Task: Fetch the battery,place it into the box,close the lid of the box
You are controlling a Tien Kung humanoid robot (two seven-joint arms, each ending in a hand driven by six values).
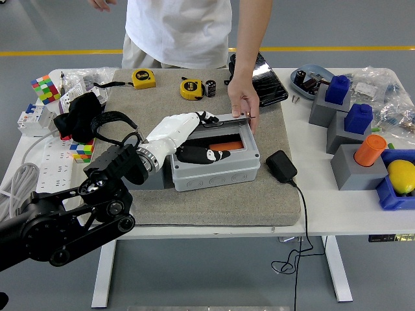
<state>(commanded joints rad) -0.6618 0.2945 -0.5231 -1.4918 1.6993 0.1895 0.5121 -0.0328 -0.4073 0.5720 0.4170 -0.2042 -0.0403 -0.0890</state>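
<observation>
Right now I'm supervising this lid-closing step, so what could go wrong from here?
The left hand is above the box while the lid is tipped low, so its fingers may get pinched. The person's hand holds the box's far right corner and could be caught too. The lid may not close over the hand.

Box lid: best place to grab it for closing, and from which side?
Take the lid by its free top edge, coming from the far side and above. It stands tilted over the grey box, hinged at the back; the person's hand already holds the box's back right corner, so probably grip left of that.
</observation>
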